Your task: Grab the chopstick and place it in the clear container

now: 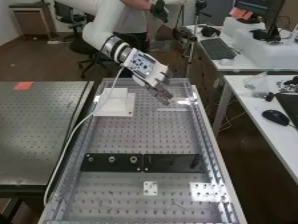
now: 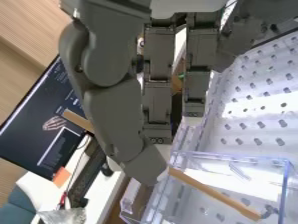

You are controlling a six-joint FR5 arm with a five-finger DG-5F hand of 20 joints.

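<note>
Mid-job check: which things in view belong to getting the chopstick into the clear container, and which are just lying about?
For the job: hand, chopstick, clear container.

Just lying about: white block, black plates, computer mouse, keyboard.

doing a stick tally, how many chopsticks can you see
1. In the wrist view, the chopstick passes behind the hand, one end seen against the clear container. The hand hides part of it and may hide another.

The white arm (image 1: 102,29) slants down, robot hand (image 1: 154,84) (thumb (image 2: 114,107) bent) tilted.
</note>
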